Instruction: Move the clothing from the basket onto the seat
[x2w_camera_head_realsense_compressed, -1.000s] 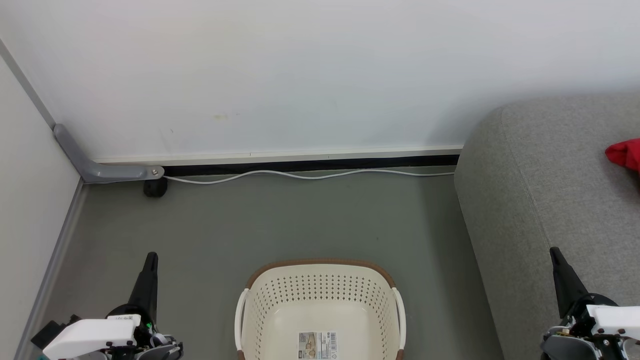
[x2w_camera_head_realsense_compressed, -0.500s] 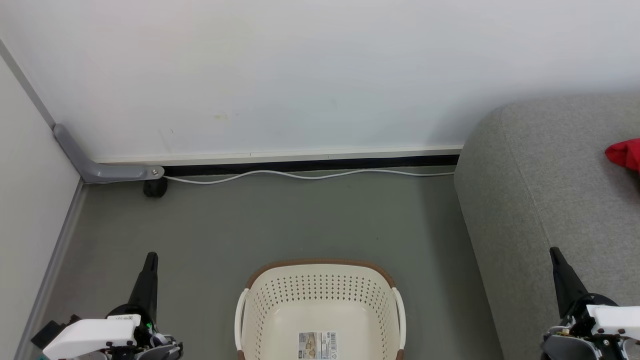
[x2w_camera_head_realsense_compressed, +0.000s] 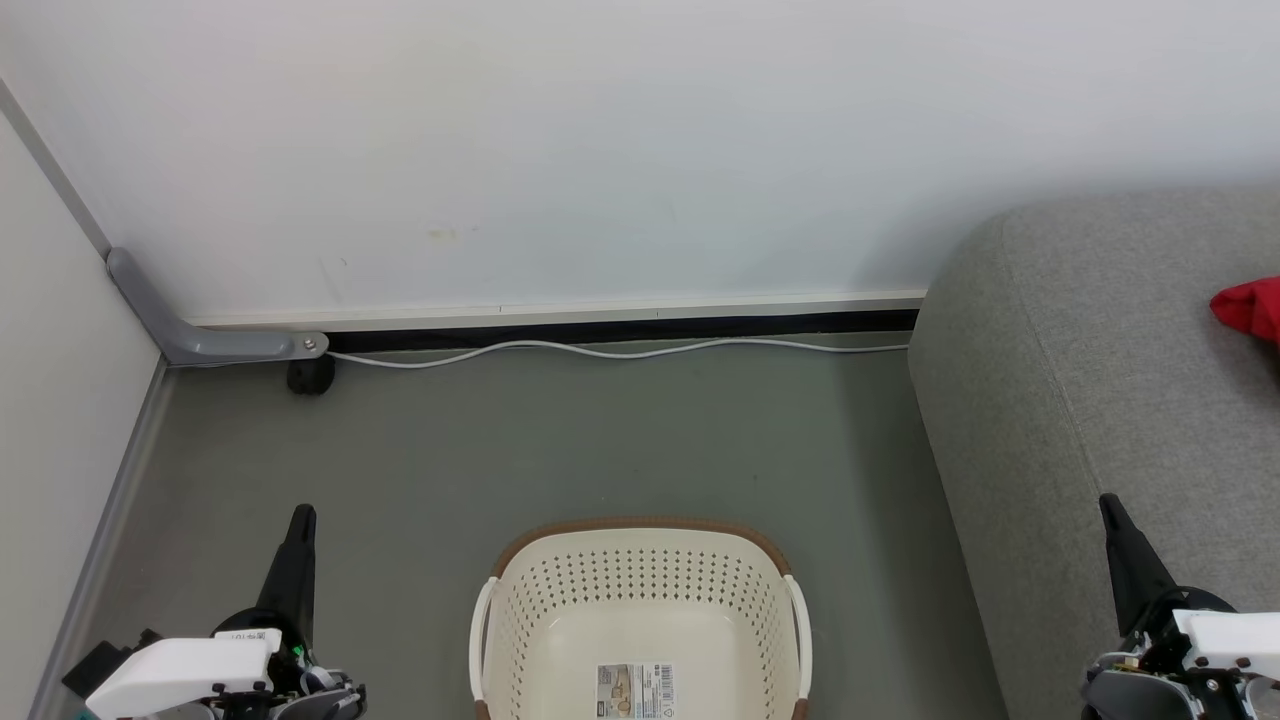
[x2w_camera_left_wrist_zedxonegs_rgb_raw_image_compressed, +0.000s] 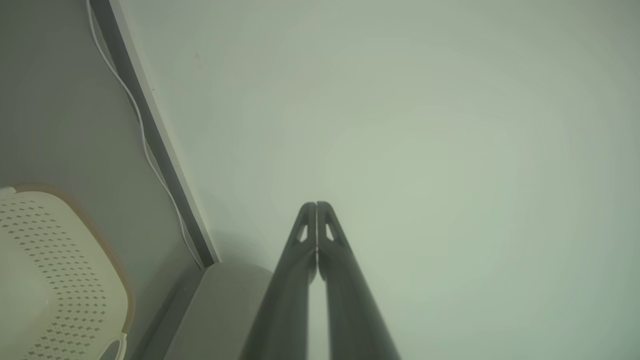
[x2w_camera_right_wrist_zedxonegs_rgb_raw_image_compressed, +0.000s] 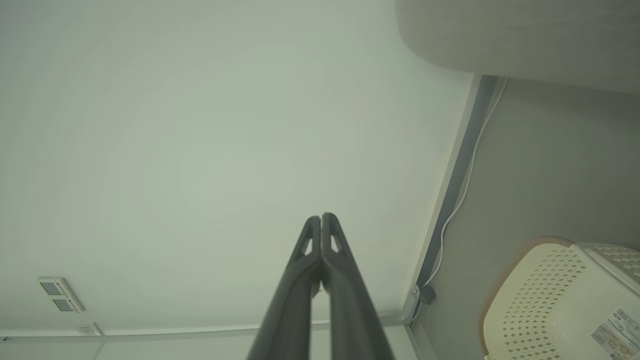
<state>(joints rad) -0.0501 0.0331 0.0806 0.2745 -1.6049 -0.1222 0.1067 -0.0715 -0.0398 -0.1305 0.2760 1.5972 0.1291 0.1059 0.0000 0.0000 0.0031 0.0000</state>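
Clothing (x2w_camera_head_realsense_compressed: 1250, 308) shows as a bright red fold lying on the seat (x2w_camera_head_realsense_compressed: 1100, 380), cut off by the right edge of the head view and well apart from the basket (x2w_camera_head_realsense_compressed: 640, 585). The seat is a grey woven sofa with a rounded corner; it stands on the grey-green floor (x2w_camera_head_realsense_compressed: 600, 440) with its end towards the white wall (x2w_camera_head_realsense_compressed: 600, 150). A dark skirting strip (x2w_camera_head_realsense_compressed: 620, 328) runs along the foot of the wall, and a white cable (x2w_camera_head_realsense_compressed: 600, 350) lies on the floor beside it. At the left a pale side panel (x2w_camera_head_realsense_compressed: 50, 420) meets the wall, with a grey angled bracket (x2w_camera_head_realsense_compressed: 200, 342) at the corner and a small black wheel (x2w_camera_head_realsense_compressed: 311, 375) just below it. The basket is cream with perforated walls, a brown rim and white side handles. It sits on the floor at the bottom middle of the head view, left of the seat, and a paper label (x2w_camera_head_realsense_compressed: 635, 690) lies on its bottom. The left gripper (x2w_camera_head_realsense_compressed: 301, 513) shows over the floor to the left of the basket, and the right gripper (x2w_camera_head_realsense_compressed: 1108, 502) shows against the seat's grey fabric. In both wrist views the jaws are pressed together tip to tip, pointing at the wall.
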